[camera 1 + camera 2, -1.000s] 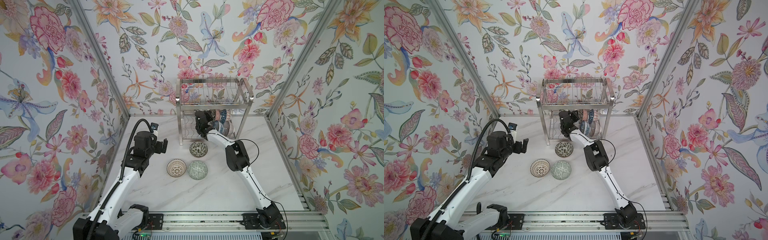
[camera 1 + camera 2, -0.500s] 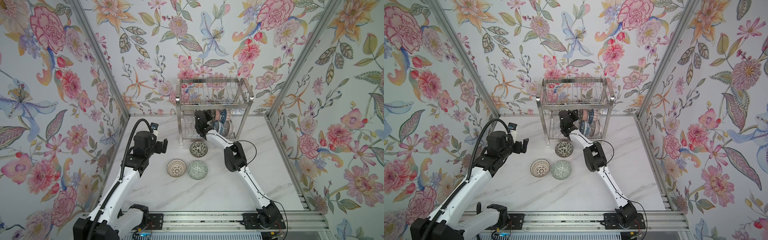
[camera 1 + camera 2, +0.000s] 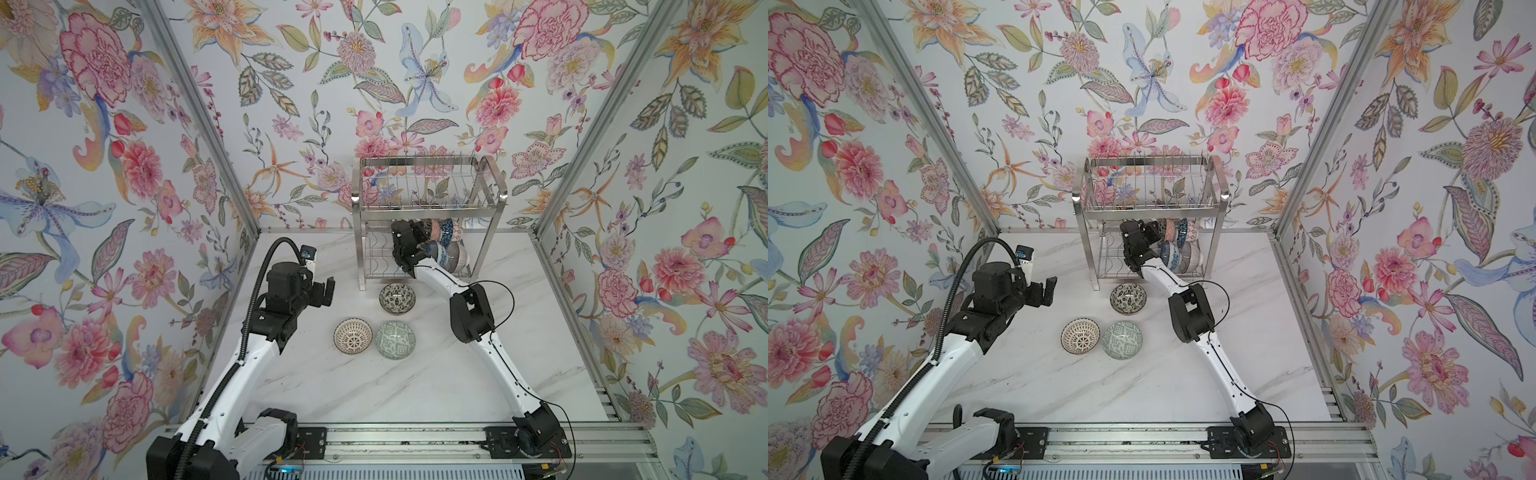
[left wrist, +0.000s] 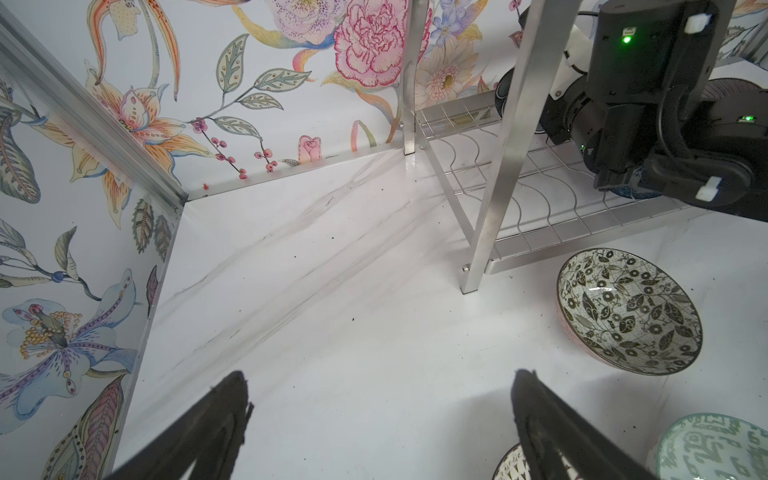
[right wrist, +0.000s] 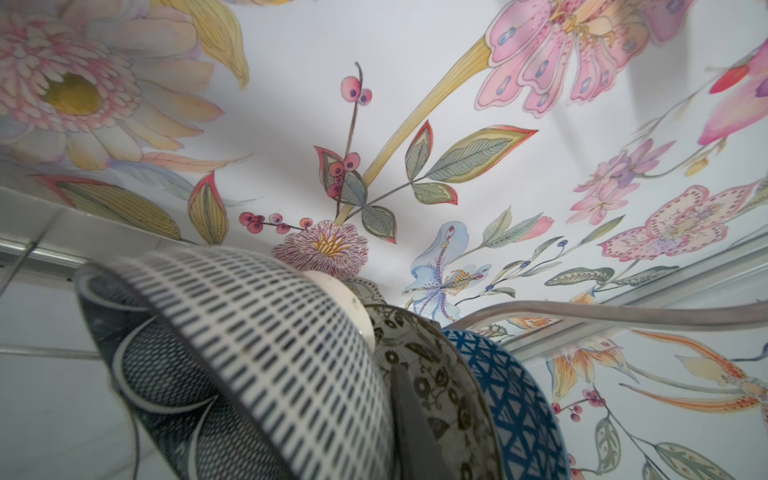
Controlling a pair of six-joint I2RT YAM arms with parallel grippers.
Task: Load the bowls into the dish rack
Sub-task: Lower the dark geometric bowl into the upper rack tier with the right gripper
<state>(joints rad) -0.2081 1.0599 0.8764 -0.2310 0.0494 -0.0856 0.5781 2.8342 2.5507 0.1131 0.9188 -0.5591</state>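
Note:
The dish rack (image 3: 428,208) (image 3: 1150,208) stands at the back of the table, with several bowls (image 3: 446,249) (image 3: 1179,249) on edge in its lower tier. My right gripper (image 3: 419,237) (image 3: 1148,235) reaches into that tier beside them. In the right wrist view a black-and-white dashed bowl (image 5: 257,332) lies against one finger (image 5: 409,415). Behind it stand a leaf-patterned bowl (image 5: 440,374) and a blue-triangle bowl (image 5: 511,395). The other finger is hidden. My left gripper (image 3: 322,286) (image 3: 1044,289) (image 4: 380,376) hovers open and empty, left of the rack.
Three bowls sit upright on the marble table in front of the rack: black-and-white leaves (image 3: 397,298) (image 3: 1128,298) (image 4: 627,311), a brown-rimmed geometric one (image 3: 353,336) (image 3: 1080,336) and a green one (image 3: 395,340) (image 3: 1122,340). The rack's front leg (image 4: 503,166) stands close by. Floral walls enclose three sides.
The right arm's elbow has shifted slightly while its gripper stays in the rack's lower tier. The left arm and the three table bowls have not moved.

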